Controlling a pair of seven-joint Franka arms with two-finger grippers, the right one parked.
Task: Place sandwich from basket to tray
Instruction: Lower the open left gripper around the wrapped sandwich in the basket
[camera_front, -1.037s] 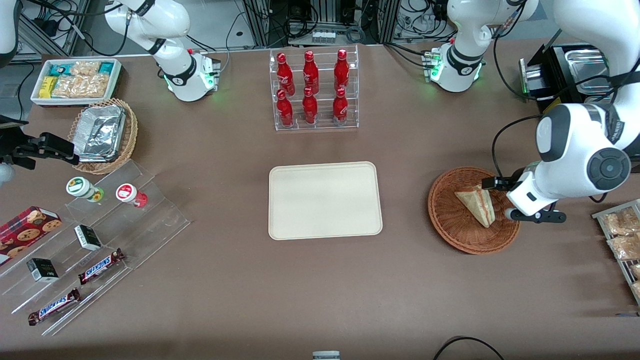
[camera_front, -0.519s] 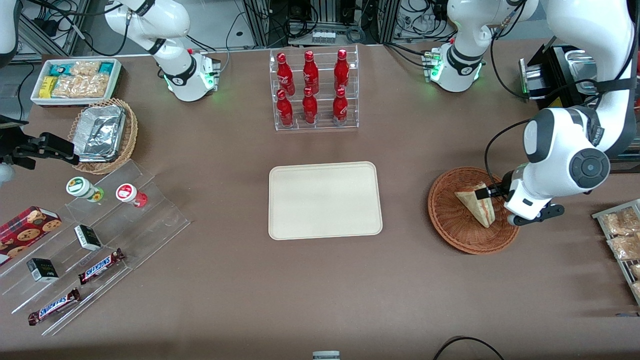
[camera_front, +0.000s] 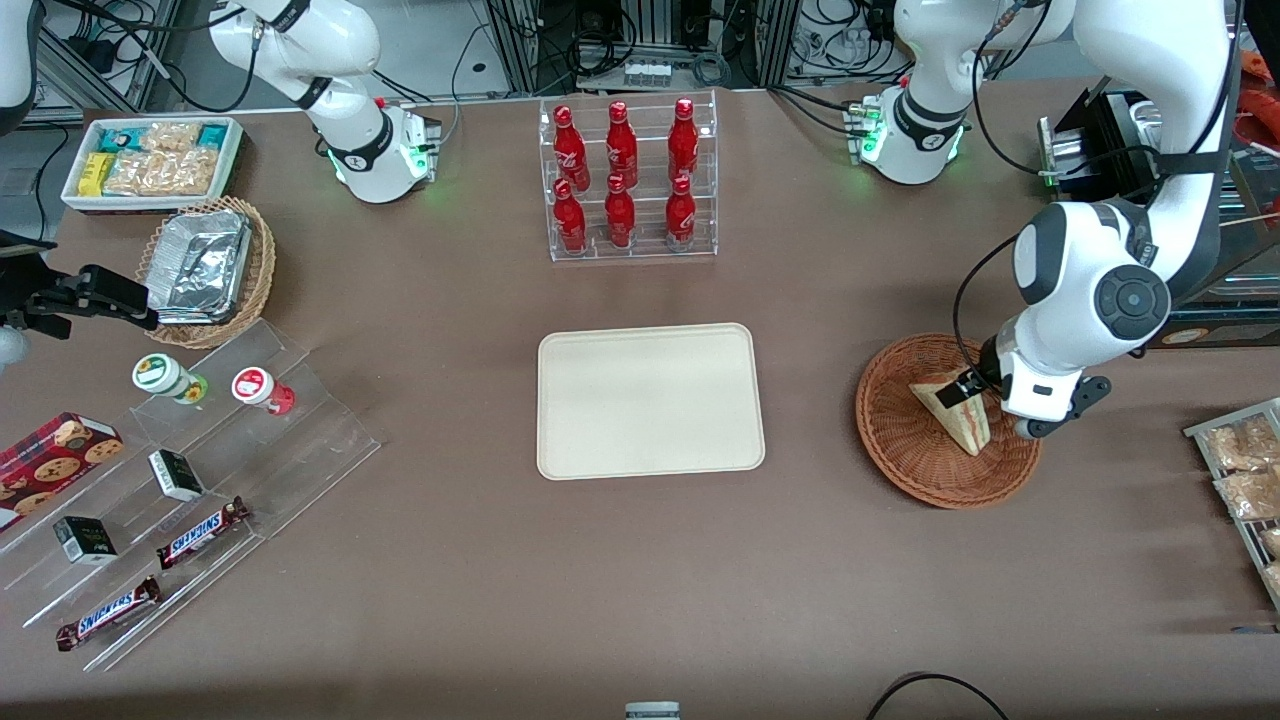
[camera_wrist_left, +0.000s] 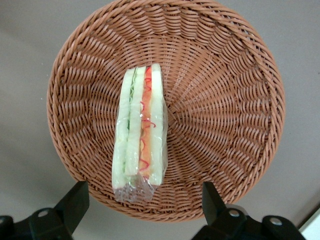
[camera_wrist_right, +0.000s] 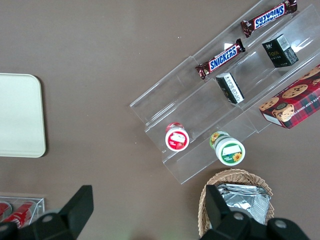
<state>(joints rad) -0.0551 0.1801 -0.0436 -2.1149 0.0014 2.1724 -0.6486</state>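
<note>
The sandwich, a wrapped pale wedge with red, orange and green layers, lies in the reddish-brown wicker basket at the working arm's end of the table. My gripper hovers just above the basket, over the wide end of the sandwich. It is open, its black fingers spread wider than the sandwich and touching nothing. The cream tray sits bare at the table's middle, beside the basket toward the parked arm's end.
A clear rack of red bottles stands farther from the front camera than the tray. A wire rack of tan snack packets lies beside the basket at the table edge. Acrylic shelves with snacks and a foil-tray basket sit toward the parked arm's end.
The working arm has come lower over the basket and turned the open gripper, which was already above the sandwich. The sandwich has not moved.
</note>
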